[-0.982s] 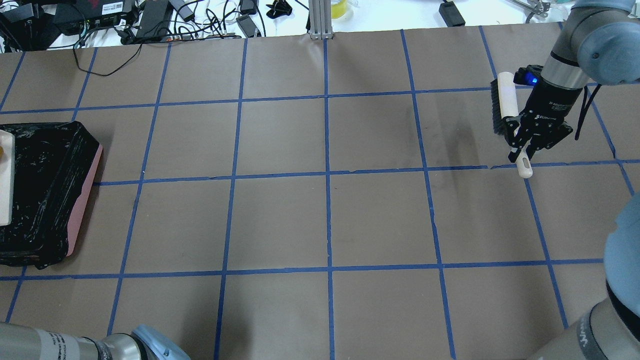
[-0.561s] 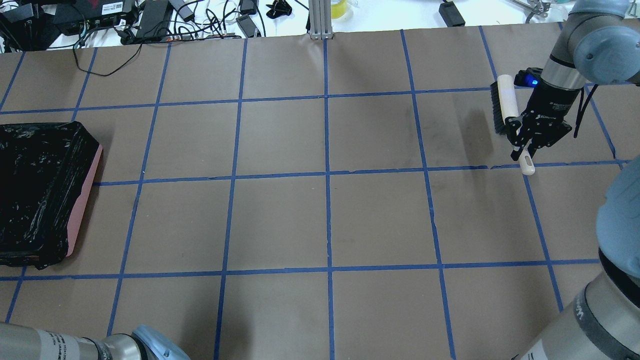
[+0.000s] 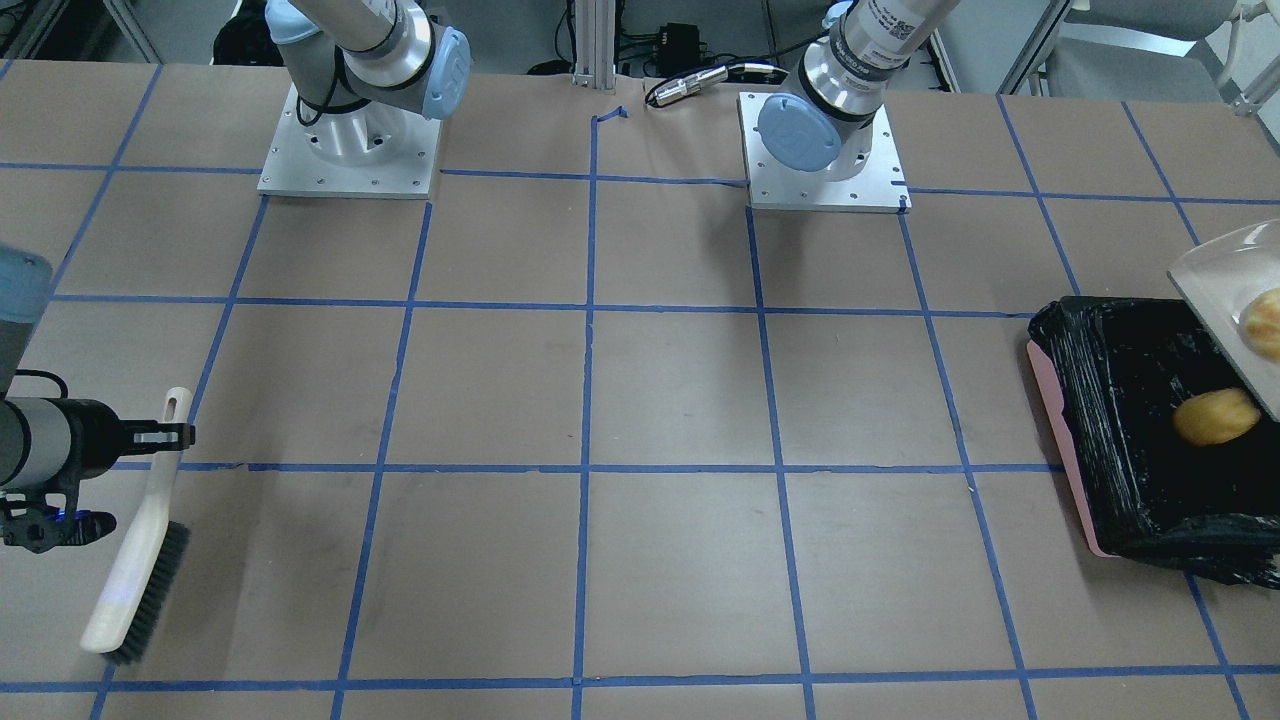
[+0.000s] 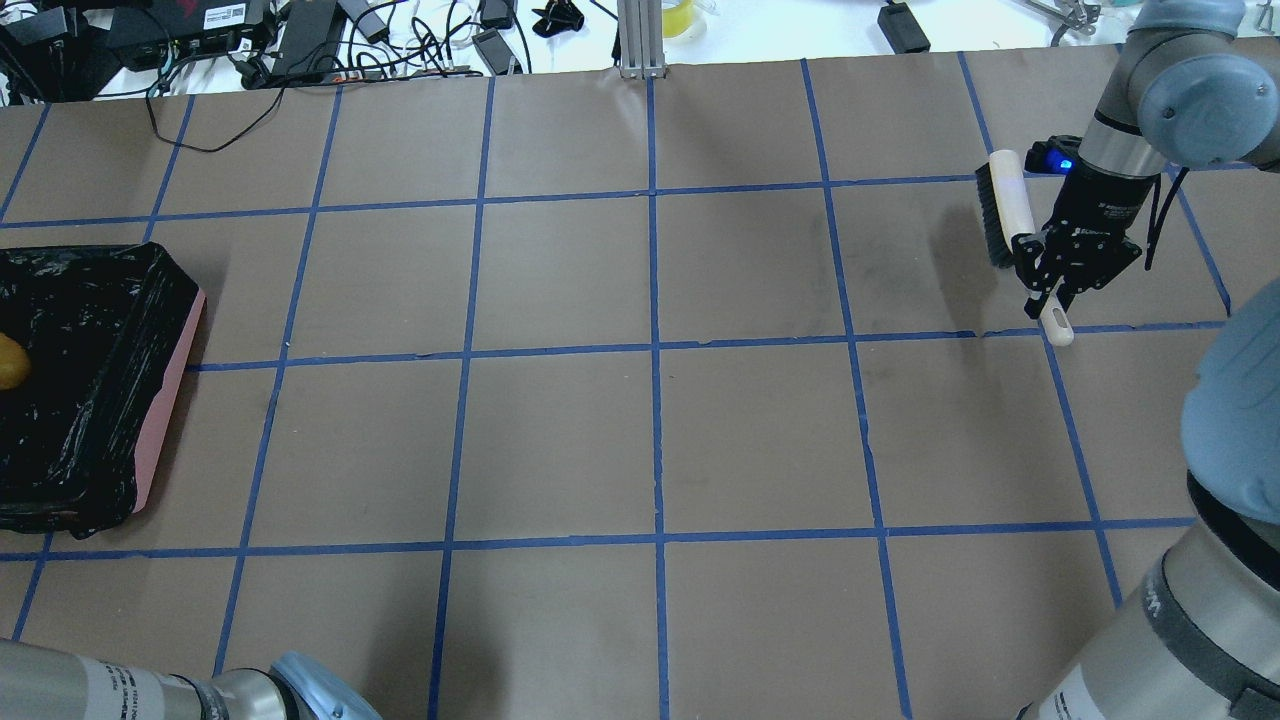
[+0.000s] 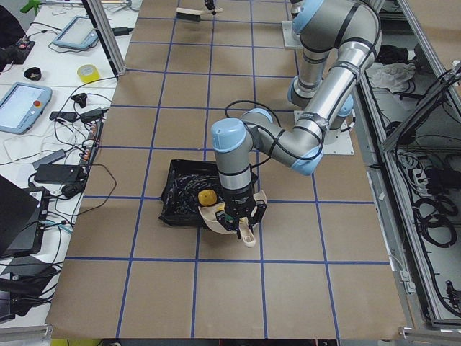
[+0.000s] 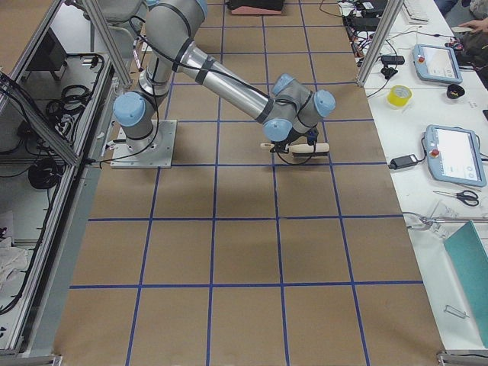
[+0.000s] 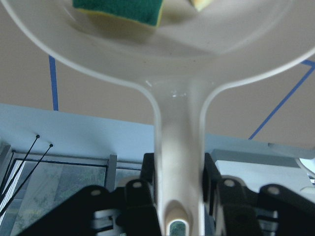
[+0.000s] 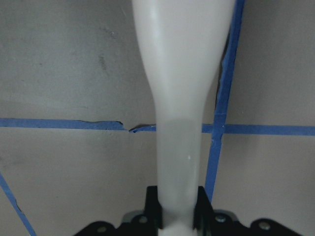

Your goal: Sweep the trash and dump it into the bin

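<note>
Potato (image 3: 1215, 416) now in bin (image 3: 1075, 440). It wasn't there a moment back, so dumping's started, one of three down. Sits just below dustpan (image 3: 1215, 280) lip, ahead of left gripper (image 7: 179, 172), long axis roughly along table, one end aimed back at dustpan. Bread piece (image 3: 1262, 322) and sponge (image 7: 118, 10) still aboard, so you've more tipping to do. Left gripper clamped on dustpan handle; right gripper (image 4: 1050, 290), well away, clamped on brush (image 4: 1005, 205) handle.

place: robotics lab | table (image 4: 560, 440): brown paper, blue tape grid | mounts: arm base plates (image 3: 400, 170) bolted down | frame: aluminium post (image 4: 640, 35) | side bench: teach pendants (image 6: 456, 155), tangled cables (image 4: 445, 45), tape roll (image 6: 399, 96)
</note>
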You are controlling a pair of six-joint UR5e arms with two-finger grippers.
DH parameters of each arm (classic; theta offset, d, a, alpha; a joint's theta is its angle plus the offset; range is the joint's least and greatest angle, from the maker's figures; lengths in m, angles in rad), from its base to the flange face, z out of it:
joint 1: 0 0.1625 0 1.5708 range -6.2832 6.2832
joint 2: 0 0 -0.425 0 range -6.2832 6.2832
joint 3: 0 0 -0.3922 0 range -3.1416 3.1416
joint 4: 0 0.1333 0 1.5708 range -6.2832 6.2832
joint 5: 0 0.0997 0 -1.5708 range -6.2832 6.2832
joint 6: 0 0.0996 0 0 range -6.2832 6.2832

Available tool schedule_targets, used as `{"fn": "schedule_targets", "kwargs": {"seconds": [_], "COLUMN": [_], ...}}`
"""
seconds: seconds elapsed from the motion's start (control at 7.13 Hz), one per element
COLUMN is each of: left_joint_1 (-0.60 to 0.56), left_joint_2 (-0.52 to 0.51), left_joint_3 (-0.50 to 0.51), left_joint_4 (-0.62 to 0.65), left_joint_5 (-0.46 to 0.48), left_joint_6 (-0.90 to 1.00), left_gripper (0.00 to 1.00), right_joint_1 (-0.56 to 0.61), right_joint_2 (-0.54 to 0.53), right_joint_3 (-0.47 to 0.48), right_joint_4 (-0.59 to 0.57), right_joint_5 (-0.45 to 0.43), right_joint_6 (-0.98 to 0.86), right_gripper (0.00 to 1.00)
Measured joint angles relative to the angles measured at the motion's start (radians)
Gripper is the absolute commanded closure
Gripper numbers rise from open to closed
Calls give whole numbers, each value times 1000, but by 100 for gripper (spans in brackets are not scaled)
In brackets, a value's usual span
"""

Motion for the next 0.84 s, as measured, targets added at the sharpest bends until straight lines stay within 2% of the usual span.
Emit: {"fn": "schedule_targets", "kwargs": {"seconds": [0.56,0.84], "left_joint_1": [-98,-186], "left_joint_2": [-3,-1], "left_joint_3": [-44,-46], "left_joint_4": [70,131], "left_joint_5": [196,301], "left_joint_6": [7,5], "left_gripper": [100,100], "right_joint_1": [0,0], "right_joint_2": [4,4], "right_joint_3": [5,8], "right_joint_4": [-3,-2], "right_joint_5": [-3,0], "right_joint_6": [7,9], "right_gripper": [100,100]}}
